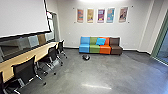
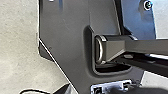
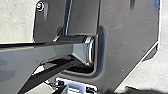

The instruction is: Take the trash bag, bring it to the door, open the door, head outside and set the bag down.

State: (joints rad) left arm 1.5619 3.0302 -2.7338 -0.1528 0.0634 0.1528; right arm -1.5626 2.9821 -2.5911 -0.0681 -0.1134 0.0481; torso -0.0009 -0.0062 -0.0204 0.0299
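Floor: grey (image 1: 105, 71), open lane from robot toward the sofa. Reads as first step: get to the bag. Pick-up not done, so carry, door and put-down all remain.
Wall: pale (image 1: 65, 27), across the far end behind the sofa.
Screen: big white panel (image 1: 22, 16), dark border, hangs over the table side.
Table: long, pale wood (image 1: 37, 55), along robot's left.
Glass: green-framed pane (image 1: 163, 42) at far right. Can't tell if it's the door.
Sofa: against wall. Blue, green, orange, brown sections (image 1: 85, 45).
Chairs: black (image 1: 25, 69), lined up at the table, wheeled feet reaching into the floor on that side. Swing too far left and base could clip one.
Posters: five on wall above sofa (image 1: 101, 15). No bearing on job.
Cushion: light blue (image 1: 100, 41), on sofa, propped across green and orange. Not the target.
Bag: small dark bundle with pale patches (image 1: 86, 57), most likely the trash. On floor in front of sofa, just off its blue/green end, well ahead of robot. Calls for driving up nearly straight, stopping short of sofa, then bending low. Looks soft; would probably sag once lifted, so grab gathered top.
Hands: can't tell whether spread, pressed together or pinching.
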